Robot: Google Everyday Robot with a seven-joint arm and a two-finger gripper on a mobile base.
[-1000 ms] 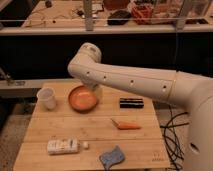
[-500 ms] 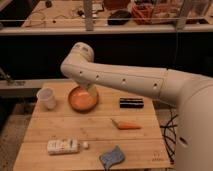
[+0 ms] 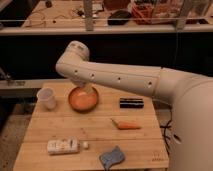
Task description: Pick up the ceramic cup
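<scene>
The gripper (image 3: 86,90) sits mostly hidden behind the arm (image 3: 115,77), over the orange bowl (image 3: 82,101), covering its back rim. The desk (image 3: 95,136) runs off the bottom edge.

cup (image 3: 46,98): one
bowl (image 3: 79,103): one
carrot (image 3: 127,125): one
black box (image 3: 131,103): one
bottle (image 3: 62,146): one
sponge (image 3: 112,157): one
table (image 3: 80,129): one
gripper (image 3: 86,90): one, at the bowl's twelve o'clock
arm (image 3: 120,80): one

Small white ceramic cup (image 3: 46,98) upright just left of wide orange bowl (image 3: 79,102) on wooden table (image 3: 100,137). Gripper (image 3: 88,90) over bowl's back rim, half hidden beneath white arm (image 3: 120,80), jaws apart.
</scene>
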